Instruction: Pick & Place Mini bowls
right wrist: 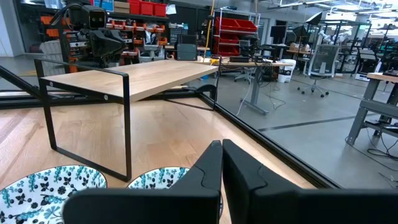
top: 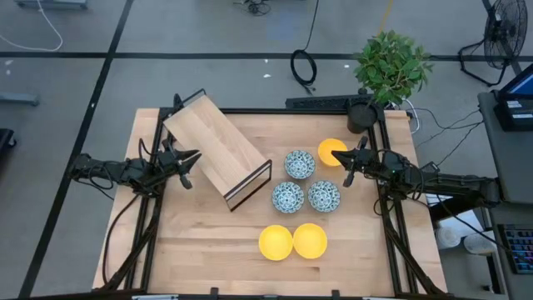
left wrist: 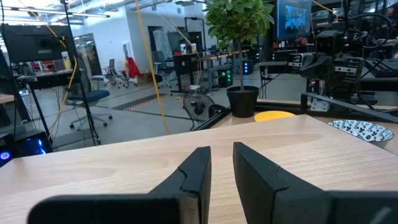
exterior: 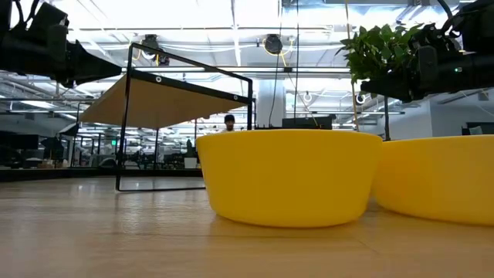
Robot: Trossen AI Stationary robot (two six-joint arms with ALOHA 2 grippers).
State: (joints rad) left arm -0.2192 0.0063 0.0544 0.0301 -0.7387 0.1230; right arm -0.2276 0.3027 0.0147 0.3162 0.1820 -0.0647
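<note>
Round glossy yellow bowls (top: 292,241), patterned bowls (top: 300,164); left gripper (top: 191,167) fingers slightly parted, right gripper (top: 346,165) clenched empty.

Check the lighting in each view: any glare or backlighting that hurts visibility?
Low view: bright ceiling lights backlight the scene, leaving both arms as dark silhouettes, though the yellow bowls stay clear. High view: even light, soft shadows. Wrist views: even indoor light, no glare on the patterned bowls.
</note>
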